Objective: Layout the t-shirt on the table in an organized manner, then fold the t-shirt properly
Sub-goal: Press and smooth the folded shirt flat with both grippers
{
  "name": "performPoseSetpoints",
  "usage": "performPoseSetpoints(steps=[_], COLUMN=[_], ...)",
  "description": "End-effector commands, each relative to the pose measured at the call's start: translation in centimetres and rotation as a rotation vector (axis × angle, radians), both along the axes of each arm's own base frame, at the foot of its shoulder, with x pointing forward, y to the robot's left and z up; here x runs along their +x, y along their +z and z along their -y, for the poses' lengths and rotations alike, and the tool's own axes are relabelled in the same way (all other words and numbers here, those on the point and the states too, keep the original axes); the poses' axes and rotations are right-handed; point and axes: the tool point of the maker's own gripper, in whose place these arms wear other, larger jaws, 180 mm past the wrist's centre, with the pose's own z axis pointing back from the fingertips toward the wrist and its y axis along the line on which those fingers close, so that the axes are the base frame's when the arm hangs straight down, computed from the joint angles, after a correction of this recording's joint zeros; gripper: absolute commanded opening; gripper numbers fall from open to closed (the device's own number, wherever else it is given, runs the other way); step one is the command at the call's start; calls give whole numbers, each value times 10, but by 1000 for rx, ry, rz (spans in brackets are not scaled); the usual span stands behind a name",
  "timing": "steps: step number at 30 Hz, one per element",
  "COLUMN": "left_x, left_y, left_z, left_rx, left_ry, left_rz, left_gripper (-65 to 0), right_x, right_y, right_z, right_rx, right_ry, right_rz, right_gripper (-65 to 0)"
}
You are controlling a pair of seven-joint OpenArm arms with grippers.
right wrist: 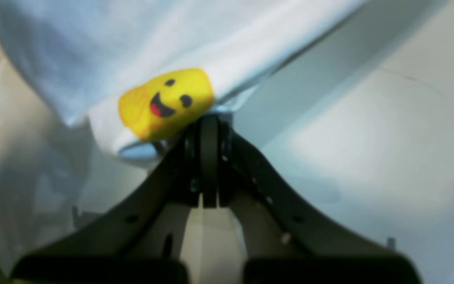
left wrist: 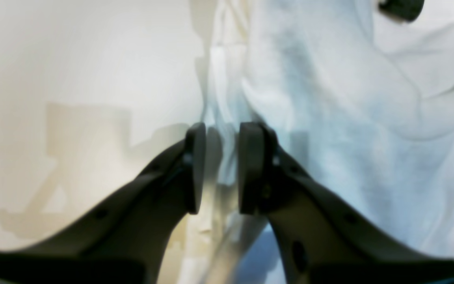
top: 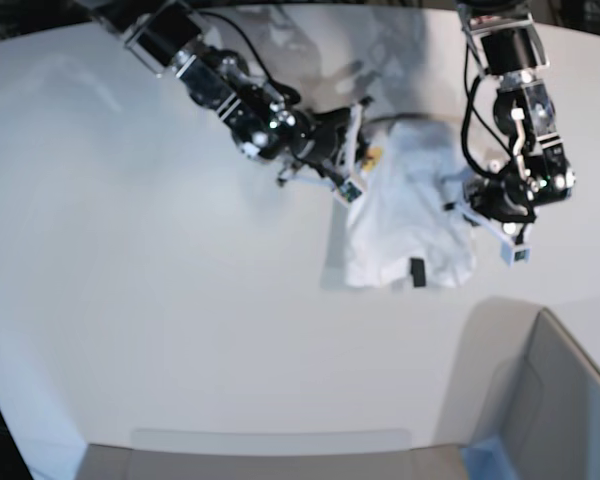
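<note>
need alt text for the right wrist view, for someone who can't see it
The right gripper, jaws shut, pinches the edge of the white t-shirt beside a printed yellow smiley face. The cloth hangs lifted above the white table, casting a shadow on it. The image is blurry.

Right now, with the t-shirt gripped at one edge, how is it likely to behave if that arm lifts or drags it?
Probably floppy: the t-shirt lies bunched, with deep folds in the left wrist view. It likely hangs and stretches from the pinch, since the right gripper is shut on an edge by the yellow face print. It may slide easily over the smooth table.
</note>
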Motion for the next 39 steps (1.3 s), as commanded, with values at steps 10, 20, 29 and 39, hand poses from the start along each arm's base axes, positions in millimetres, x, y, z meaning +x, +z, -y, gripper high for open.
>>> performPoseSetpoints(steps=[10, 20, 29, 39], left_x=[9, 7, -30, -48], left_y=[20, 96, 82, 48], left_z=[-27, -81, -42, 34], left_rx=[67, 126, 79, -104], left_ry=[12, 194, 158, -25], left_rz=[44, 276, 265, 182], left_gripper=[-500, -500, -506, -619], right_x=[11, 13, 46, 98], right_y=[40, 75, 89, 75], right_z=[-9, -9, 8, 5], right_rx=[70, 126, 143, 126], right_ry=[12, 30, -63, -135], right_rz=[94, 182, 224, 220], right_gripper=[-650, -650, -650, -650])
